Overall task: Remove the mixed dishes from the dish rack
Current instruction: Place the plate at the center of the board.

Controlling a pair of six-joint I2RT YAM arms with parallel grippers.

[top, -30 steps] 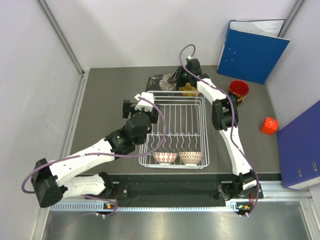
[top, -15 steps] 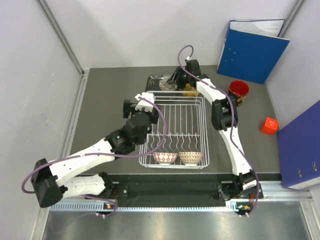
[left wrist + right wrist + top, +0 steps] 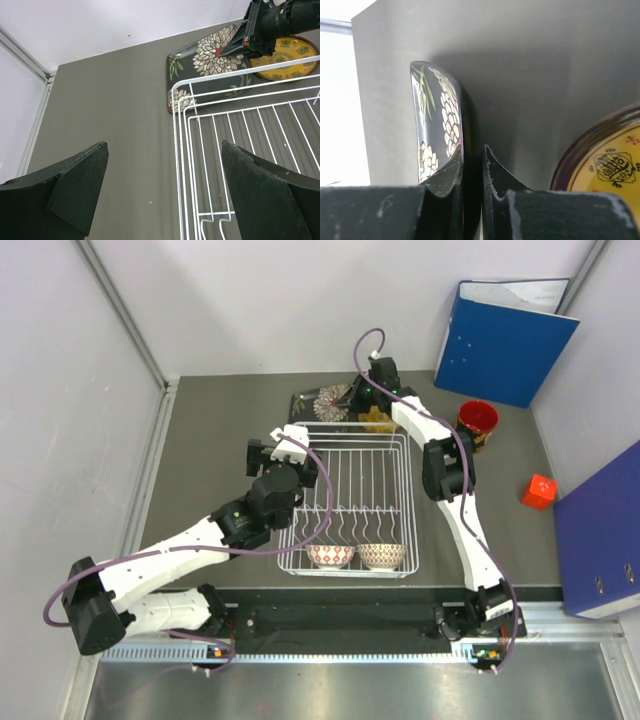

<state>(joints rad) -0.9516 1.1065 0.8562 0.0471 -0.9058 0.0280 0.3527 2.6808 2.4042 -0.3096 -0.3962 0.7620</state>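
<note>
The white wire dish rack (image 3: 352, 502) stands mid-table and holds two small patterned bowls (image 3: 330, 555) (image 3: 381, 555) at its near end. My right gripper (image 3: 352, 397) is shut on the edge of the black square floral plate (image 3: 322, 403), just beyond the rack's far left corner; the wrist view shows the plate's rim (image 3: 454, 125) pinched between the fingers. The yellow plate (image 3: 378, 419) lies on the table beside it, also in the left wrist view (image 3: 290, 57). The red mug (image 3: 477, 421) stands on the table to the right. My left gripper (image 3: 165, 190) is open and empty over the rack's left rim (image 3: 175, 150).
A blue binder (image 3: 505, 330) leans at the back right, another blue binder (image 3: 600, 540) lies at the right edge, and a small red cube (image 3: 539, 490) sits near it. Walls close off the left and back.
The right gripper has shifted the floral plate slightly left and farther back behind the rack. The left arm has not moved.
</note>
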